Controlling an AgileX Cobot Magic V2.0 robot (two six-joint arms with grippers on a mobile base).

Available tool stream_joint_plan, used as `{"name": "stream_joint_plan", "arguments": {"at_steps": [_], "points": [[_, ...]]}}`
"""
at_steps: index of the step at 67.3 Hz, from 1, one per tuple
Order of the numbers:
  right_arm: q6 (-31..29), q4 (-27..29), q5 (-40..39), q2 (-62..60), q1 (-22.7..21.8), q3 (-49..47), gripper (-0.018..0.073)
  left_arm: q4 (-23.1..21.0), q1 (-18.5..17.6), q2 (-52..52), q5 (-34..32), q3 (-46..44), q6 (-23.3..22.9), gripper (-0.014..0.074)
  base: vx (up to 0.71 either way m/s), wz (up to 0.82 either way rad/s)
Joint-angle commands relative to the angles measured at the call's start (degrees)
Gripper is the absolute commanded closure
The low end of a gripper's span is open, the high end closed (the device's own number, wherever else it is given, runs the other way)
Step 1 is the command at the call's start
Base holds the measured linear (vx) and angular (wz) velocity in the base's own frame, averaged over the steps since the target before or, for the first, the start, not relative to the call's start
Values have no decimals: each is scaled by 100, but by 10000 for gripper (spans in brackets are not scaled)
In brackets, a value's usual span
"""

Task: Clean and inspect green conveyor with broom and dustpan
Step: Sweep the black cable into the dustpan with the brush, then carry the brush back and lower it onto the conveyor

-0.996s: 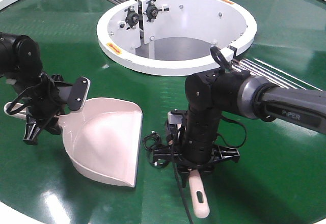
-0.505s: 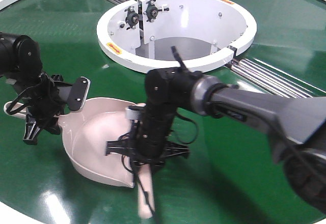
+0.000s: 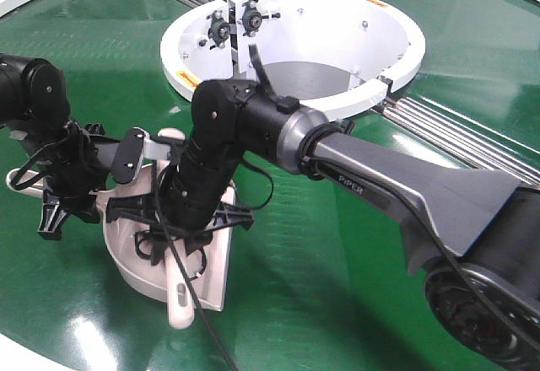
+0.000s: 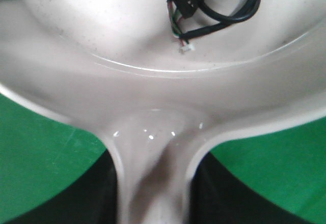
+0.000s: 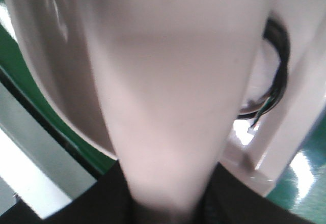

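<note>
Nearest me, the slotted end of the broom [image 3: 178,302] sticks out past the near edge of the dustpan [image 3: 217,271], low over the green conveyor belt [image 3: 337,261]; whether it touches the belt I cannot tell. My right gripper [image 3: 181,229] is clamped on the broom's handle, which fills the wrist view as a pale blur running out from between my fingers. That gripper hangs just above the dustpan's floor, and a black cable [image 4: 219,11] droops into the scoop. The dustpan lies flat on the belt, mouth toward the right. At its back, my left gripper [image 3: 72,192] is closed on the handle's neck, dark fingers on either side. Farther off stands the white hub [image 3: 295,105], with metal rollers [image 3: 439,126] to its right.
</note>
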Motion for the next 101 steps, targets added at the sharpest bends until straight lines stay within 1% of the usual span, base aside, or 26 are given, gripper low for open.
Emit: {"name": "stream_joint_plan", "arguments": {"at_steps": [1, 13, 23, 35, 41, 47, 52, 65, 71, 77, 85, 89, 94, 101], "points": [[101, -351, 323, -569, -74, -209, 562, -66, -56, -263, 101, -136, 79, 604, 0, 0], [143, -1033, 323, -969, -218, -209, 561, -66, -56, -263, 101, -136, 79, 604, 0, 0], [78, -1174, 323, -1289, -492, -209, 561, -66, -56, -263, 101, -136, 79, 604, 0, 0], [-407, -1187, 323, -1686, -908, -61, 561, -66, -56, -263, 101, -136, 79, 604, 0, 0], [-583, -1230, 323, -1961, -1234, 278, 561, -66, -56, -263, 101, -136, 79, 604, 0, 0], [-882, -1260, 323, -2244, -1567, 731, 561, -66, -56, -263, 101, -136, 79, 604, 0, 0], [-1189, -1265, 317, -2502, -1978, 1165, 561, -66, -56, -263, 101, -136, 79, 604, 0, 0], [-1938, -1268, 317, -3069, -2856, 2029, 561, -66, -56, -263, 101, -136, 79, 604, 0, 0], [-2283, -1327, 293, -3262, -3156, 2343, 561, -66, -56, -263, 101, -136, 79, 604, 0, 0], [-2422, -1459, 268, -3363, -3383, 2619, 561, -66, -56, -263, 101, -136, 79, 604, 0, 0], [-2496, -1646, 268, -3380, -3547, 2985, 561, -66, -56, -263, 101, -136, 79, 604, 0, 0], [-2488, -1790, 223, -3380, -3553, 3185, 561, -66, -56, -263, 101, -136, 79, 604, 0, 0], [-2488, -1896, 85, -3380, -3553, 3474, 561, -66, -56, -263, 101, -136, 79, 604, 0, 0], [-2433, -1873, -253, -3380, -3553, 3833, 561, -66, -56, -263, 101, -136, 79, 604, 0, 0]]}}
